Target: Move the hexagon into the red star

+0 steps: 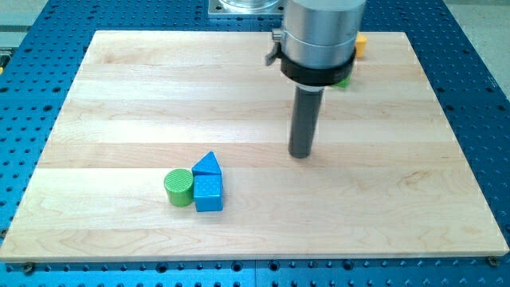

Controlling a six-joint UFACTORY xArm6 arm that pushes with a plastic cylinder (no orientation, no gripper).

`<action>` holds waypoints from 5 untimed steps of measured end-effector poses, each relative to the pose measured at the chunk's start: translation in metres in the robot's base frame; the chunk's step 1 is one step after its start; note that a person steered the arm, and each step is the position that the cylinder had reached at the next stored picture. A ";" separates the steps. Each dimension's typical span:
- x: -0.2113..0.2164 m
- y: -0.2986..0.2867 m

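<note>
My tip (pixel 300 155) rests on the wooden board (pixel 119 104), right of centre. No red star shows, and no block can be made out as a hexagon. A yellow block (pixel 361 44) and a green block (pixel 343 80) peek out from behind the arm's body (pixel 323 40) near the view's top right; their shapes are hidden. A green cylinder (pixel 179 187), a blue triangle (pixel 206 164) and a blue cube (pixel 209 194) sit together at the lower left of centre, well to the left of and below my tip.
The board lies on a blue perforated table (pixel 24 119). The arm's wide grey body hides part of the board's top edge.
</note>
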State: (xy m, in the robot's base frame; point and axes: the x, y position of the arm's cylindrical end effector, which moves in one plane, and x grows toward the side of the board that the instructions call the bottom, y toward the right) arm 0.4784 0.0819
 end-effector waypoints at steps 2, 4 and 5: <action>-0.128 0.155; -0.239 0.176; -0.272 0.142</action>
State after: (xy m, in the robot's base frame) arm 0.2060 0.2236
